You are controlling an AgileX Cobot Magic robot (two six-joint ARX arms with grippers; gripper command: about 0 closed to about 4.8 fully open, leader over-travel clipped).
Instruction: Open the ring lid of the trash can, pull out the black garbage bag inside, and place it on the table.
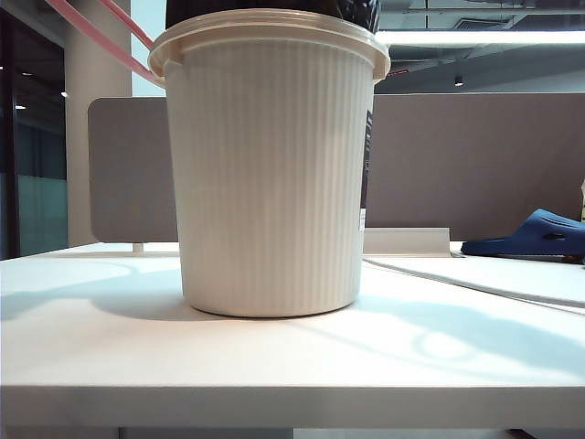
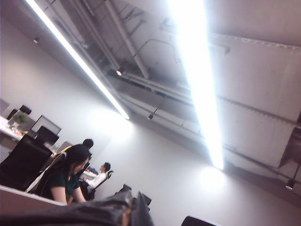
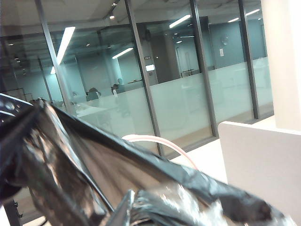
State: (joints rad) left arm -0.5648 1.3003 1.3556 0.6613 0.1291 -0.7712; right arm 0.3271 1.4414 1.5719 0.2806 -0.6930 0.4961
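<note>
The cream ribbed trash can [image 1: 270, 174] stands upright on the white table [image 1: 274, 366], filling the exterior view. The black garbage bag [image 1: 361, 11] bulges above its rim, at the top edge of the picture. The pale-pink ring lid [image 1: 96, 37] slants up and away from the can's left rim. Neither gripper shows in the exterior view. In the left wrist view, crinkled bag plastic [image 2: 84, 214] gathers to a pinch at my left gripper [image 2: 134, 217]. My right gripper [image 3: 136, 212] is also shut on glossy bag folds [image 3: 94, 169], with the ring lid's [image 3: 160, 140] arc beyond them.
A grey-brown partition panel [image 1: 457, 165] runs behind the can. A dark blue slipper [image 1: 539, 236] lies at the far right of the table. People sit at desks [image 2: 66, 179] in the room beyond, and a glass wall [image 3: 178, 94] shows in the right wrist view.
</note>
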